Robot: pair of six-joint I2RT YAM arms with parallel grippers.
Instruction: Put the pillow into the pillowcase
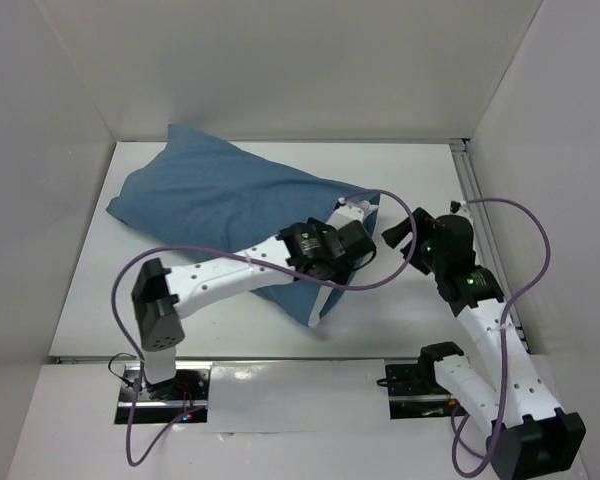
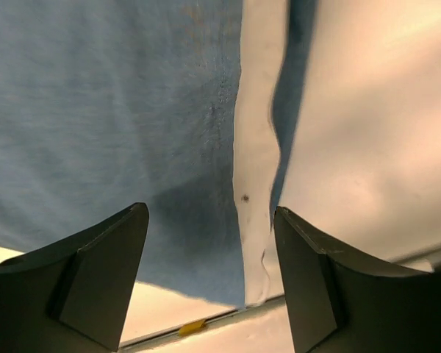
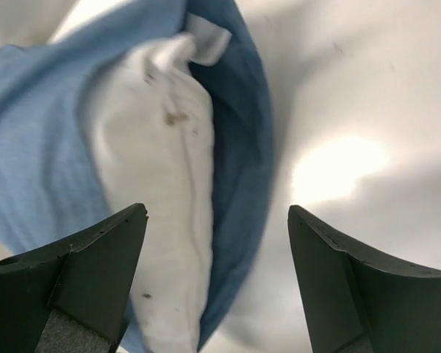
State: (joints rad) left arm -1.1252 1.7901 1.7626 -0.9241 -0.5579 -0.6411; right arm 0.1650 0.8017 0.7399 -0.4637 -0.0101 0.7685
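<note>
The dusty-blue pillowcase (image 1: 210, 200) lies across the back left of the white table, bulging full. The white pillow is inside it. In the right wrist view its speckled end (image 3: 162, 206) shows in the case's open mouth (image 3: 242, 147). In the left wrist view a narrow white strip of pillow (image 2: 253, 147) runs along the blue cloth (image 2: 110, 110). My left gripper (image 1: 365, 232) (image 2: 211, 209) hangs over the mouth end, open, holding nothing. My right gripper (image 1: 402, 230) (image 3: 217, 208) is just right of the mouth, also open and empty.
White walls close in the table at the left, back and right. A metal rail (image 1: 480, 220) runs along the right side. Purple cables (image 1: 540, 250) loop from both arms. The table's front edge strip carries a small yellow tag (image 2: 191, 327).
</note>
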